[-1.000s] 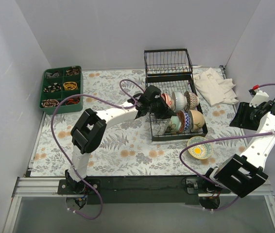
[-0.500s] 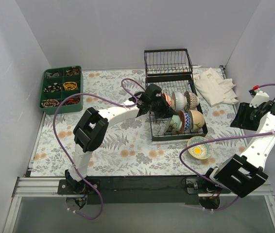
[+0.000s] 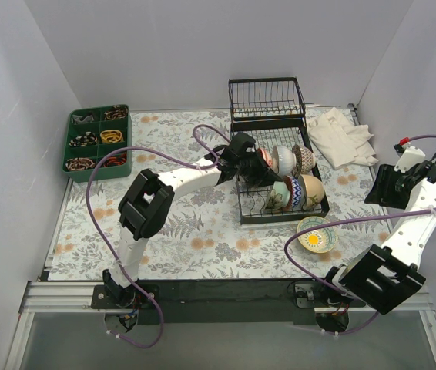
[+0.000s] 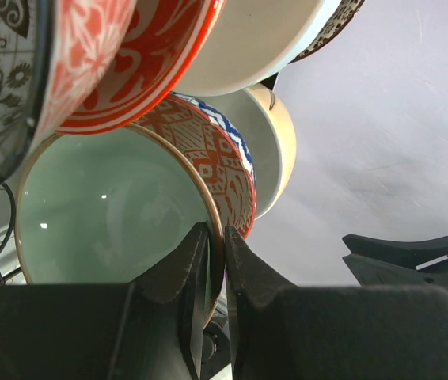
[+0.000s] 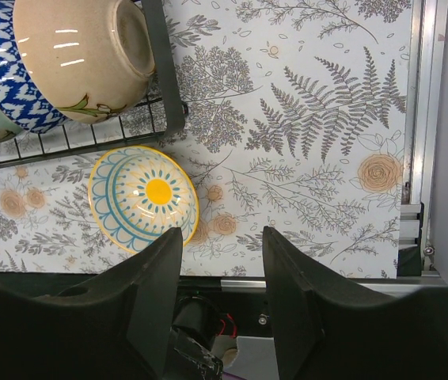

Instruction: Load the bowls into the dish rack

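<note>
— What do we see in the dish rack [image 3: 283,219]?
— A black wire rack with its taller basket end at the far side. We count at least six bowls standing on edge between its prongs, in two rows.
— The far row?
— A red-orange patterned bowl [image 3: 265,158], a white bowl [image 3: 283,159] and a brown lattice bowl [image 3: 303,159].
— And nearer us?
— The pale green bowl [image 3: 275,197], its rim pinched by the left gripper [image 4: 216,231], then a blue-patterned bowl [image 3: 293,193] and a cream bowl [image 3: 313,188], packed close.
— Any outside?
— We see one, the yellow-centred bowl [image 3: 316,235], mouth up on the table just beside the rack's near right corner
</note>
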You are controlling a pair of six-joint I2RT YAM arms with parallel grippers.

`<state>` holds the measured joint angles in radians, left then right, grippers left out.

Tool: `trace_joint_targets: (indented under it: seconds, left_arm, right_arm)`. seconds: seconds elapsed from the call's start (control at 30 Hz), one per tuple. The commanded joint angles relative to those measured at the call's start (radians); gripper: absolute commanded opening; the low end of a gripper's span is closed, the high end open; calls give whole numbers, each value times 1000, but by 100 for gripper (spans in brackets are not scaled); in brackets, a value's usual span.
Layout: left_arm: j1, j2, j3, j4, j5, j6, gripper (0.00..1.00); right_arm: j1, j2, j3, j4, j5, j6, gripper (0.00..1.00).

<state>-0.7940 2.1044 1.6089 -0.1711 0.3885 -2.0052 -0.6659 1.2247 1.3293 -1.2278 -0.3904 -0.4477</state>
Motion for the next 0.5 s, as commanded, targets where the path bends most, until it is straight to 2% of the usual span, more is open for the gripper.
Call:
trace_joint_targets:
  seconds: [0.0, 0.27, 0.3, 0.4, 0.43, 0.47]
  left_arm:
    - [10, -29, -50, -4, -7, -860, 0]
    - [24, -124, -112, 8, -31, -816, 0]
    - [27, -129, -113, 12, -31, -810, 3]
    - [32, -135, -107, 34, -36, -793, 22]
    - [32, -135, -107, 48, -36, -788, 32]
    - [32, -133, -109, 47, -36, -787, 35]
  right_arm:
    - [5, -14, 1, 21, 1, 4, 54]
    - [6, -24, -28, 42, -10, 3, 54]
    - [6, -27, -31, 44, -13, 3, 54]
    - [6, -28, -35, 47, -16, 3, 54]
    - [5, -28, -35, 47, -18, 3, 54]
    - [5, -28, -35, 47, -18, 3, 54]
